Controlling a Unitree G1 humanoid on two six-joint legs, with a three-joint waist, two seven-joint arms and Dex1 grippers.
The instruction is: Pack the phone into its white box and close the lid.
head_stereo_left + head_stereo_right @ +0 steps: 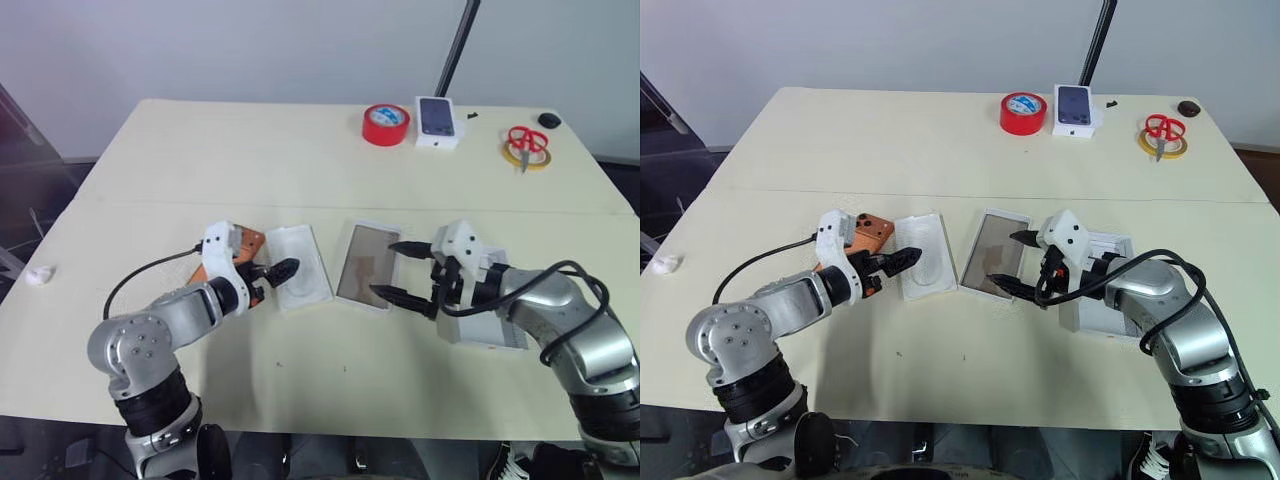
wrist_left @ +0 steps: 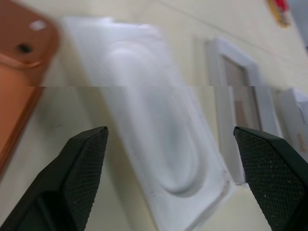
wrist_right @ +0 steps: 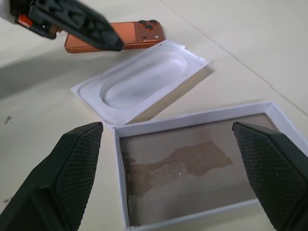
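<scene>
orange phone (image 3: 115,36) lies flat, three lenses up, beside the insert (image 1: 921,256); white box (image 3: 202,163) shows a brownish floor; both grippers' (image 1: 270,278) (image 1: 400,272) jaws apart, empty

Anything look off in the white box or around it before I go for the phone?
The white box has a glossy, blotchy brown patch on its floor, like a stain or torn liner. The white insert lies loose between it and the phone, slightly askew.
</scene>
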